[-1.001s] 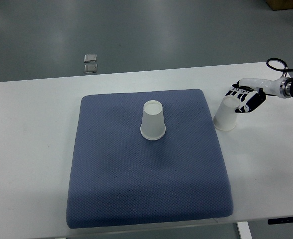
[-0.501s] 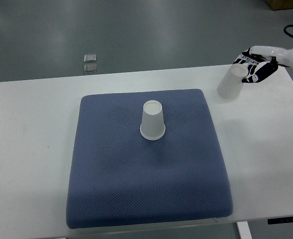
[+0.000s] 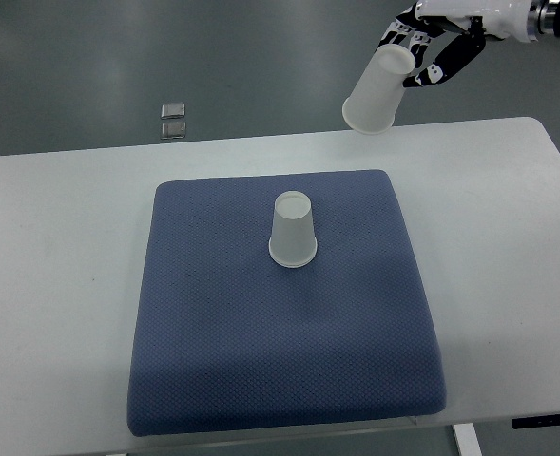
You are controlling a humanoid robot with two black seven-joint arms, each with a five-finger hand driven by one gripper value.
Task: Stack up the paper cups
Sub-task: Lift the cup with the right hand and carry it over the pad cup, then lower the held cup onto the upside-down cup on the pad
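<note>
The right hand (image 3: pixel 430 47) is high in the top right corner, its white arm coming in from the right edge, and its black-and-white fingers (image 3: pixel 443 65) are clamped around the closed end of a paper cup (image 3: pixel 376 91). The cup is well clear of the table — tilted, upside down, its open mouth pointing down and to the left, its base tucked into the grip. It hangs over the far edge of the white table (image 3: pixel 61 256), beyond the back right corner of the blue mat (image 3: pixel 280 351).

Down on the mat, a second paper cup (image 3: pixel 292 229) stands inverted and upright, base up, a little behind the mat's centre. Nothing touches it — the two cups are well apart, the held one up and to the right of the standing one.

The mat itself lies flat and takes up the middle of the tabletop, with bare white table showing on both sides. On the grey floor (image 3: pixel 260 57) past the table's far edge, towards the left, two small shiny squares (image 3: pixel 173 121) sit one just behind the other; what they are is too small to tell. The left arm does not show.
</note>
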